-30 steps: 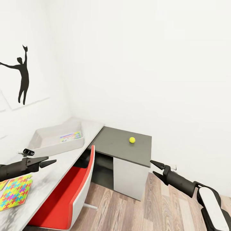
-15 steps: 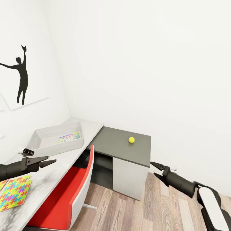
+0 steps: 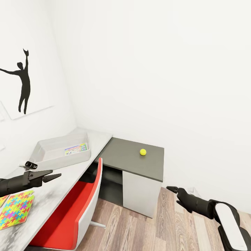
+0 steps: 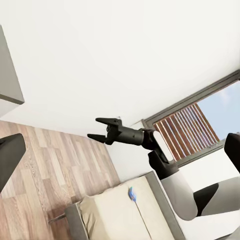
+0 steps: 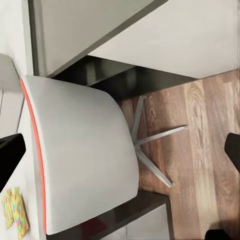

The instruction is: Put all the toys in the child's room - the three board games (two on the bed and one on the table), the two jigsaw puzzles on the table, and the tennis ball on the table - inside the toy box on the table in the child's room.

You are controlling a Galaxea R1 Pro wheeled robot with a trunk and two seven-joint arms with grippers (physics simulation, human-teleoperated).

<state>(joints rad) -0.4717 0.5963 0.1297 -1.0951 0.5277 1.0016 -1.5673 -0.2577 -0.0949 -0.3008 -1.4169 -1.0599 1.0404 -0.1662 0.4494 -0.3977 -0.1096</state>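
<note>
Ball (image 3: pixel 143 152) — well above right gripper (image 3: pixel 173 190)

Count from my station, head camera unless noted.

Tennis ball (image 3: pixel 143 152): I count 1, on the dark section of the table (image 3: pixel 132 158).

Toy box (image 3: pixel 52 153): 1, on the pale top.

Board games: 1 in the toy box, the green-and-white one (image 3: pixel 75 149); 1 small blue one (image 4: pixel 131 193) on the bed (image 4: pixel 115 217) in the left wrist camera. Total seen: 2.

Jigsaw puzzles: 1 whole square (image 3: pixel 15 209); beside it 1 more at the picture's edge (image 3: pixel 2 200), only a corner showing. Total: 2.

Red chair (image 3: pixel 75 212): 1.

Silhouette prints (image 3: pixel 21 82): 1 figure.

Grippers: 2, left (image 3: pixel 55 176) and right (image 3: pixel 173 190).
</note>
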